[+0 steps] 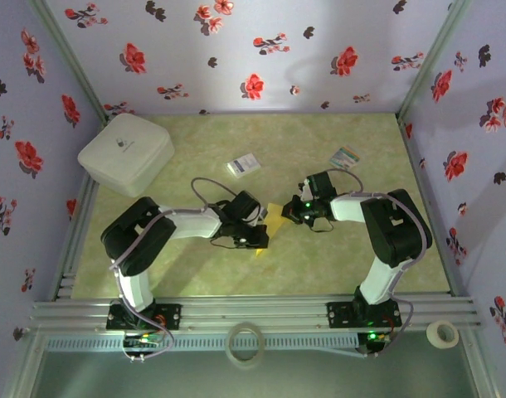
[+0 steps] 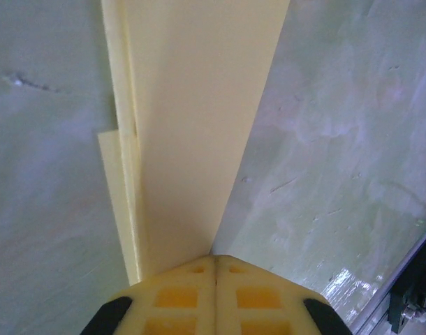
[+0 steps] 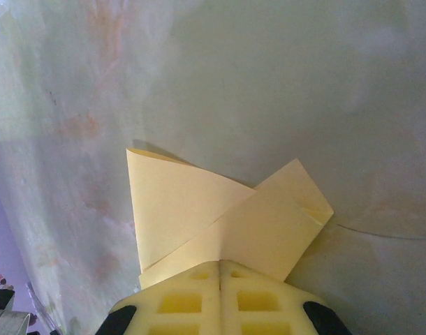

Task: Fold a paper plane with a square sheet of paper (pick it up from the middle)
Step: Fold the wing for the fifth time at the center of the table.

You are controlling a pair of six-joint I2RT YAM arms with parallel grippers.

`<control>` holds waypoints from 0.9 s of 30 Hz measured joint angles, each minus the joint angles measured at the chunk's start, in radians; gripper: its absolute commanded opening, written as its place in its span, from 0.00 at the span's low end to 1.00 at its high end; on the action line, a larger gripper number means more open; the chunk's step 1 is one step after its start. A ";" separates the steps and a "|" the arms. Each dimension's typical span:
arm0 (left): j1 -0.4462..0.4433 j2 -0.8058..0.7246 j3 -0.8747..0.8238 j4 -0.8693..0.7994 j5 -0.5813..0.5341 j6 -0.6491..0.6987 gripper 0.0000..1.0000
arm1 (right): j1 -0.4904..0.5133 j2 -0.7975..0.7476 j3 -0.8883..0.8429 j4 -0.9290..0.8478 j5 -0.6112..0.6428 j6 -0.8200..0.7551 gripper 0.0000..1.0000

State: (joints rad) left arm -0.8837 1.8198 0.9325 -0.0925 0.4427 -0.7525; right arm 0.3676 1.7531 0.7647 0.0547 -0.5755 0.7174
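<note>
The square sheet of paper [image 1: 274, 218] is yellow and lies folded on the green table between my two grippers. In the left wrist view the paper [image 2: 192, 125] runs away from me as a long layered strip with stepped edges on its left. In the right wrist view the paper [image 3: 199, 216] shows two overlapping flaps, the left one curling up off the table. My left gripper [image 2: 214, 259] [image 1: 258, 238] is shut, its tips resting at the strip's near end. My right gripper [image 3: 220, 262] [image 1: 293, 213] is shut too, tips down on the flaps. Whether either pinches a layer is hidden.
A white lidded box [image 1: 125, 153] stands at the back left. A small white card with blue print [image 1: 244, 165] and a striped card [image 1: 347, 157] lie behind the arms. Two tape rolls [image 1: 245, 343] [image 1: 442, 333] sit past the front rail [image 1: 253, 308]. Floral walls enclose three sides.
</note>
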 measured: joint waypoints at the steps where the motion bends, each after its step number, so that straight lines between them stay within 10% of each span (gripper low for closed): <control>1: 0.000 -0.008 -0.012 0.005 -0.003 0.000 0.05 | 0.000 0.000 0.000 0.000 0.000 0.000 0.00; 27: 0.072 -0.256 -0.145 0.034 -0.076 -0.070 0.21 | -0.001 -0.003 0.000 0.003 -0.027 0.000 0.08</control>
State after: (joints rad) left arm -0.8116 1.5642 0.7879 -0.0582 0.3672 -0.8223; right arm 0.3664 1.7504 0.7647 0.0582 -0.6022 0.7174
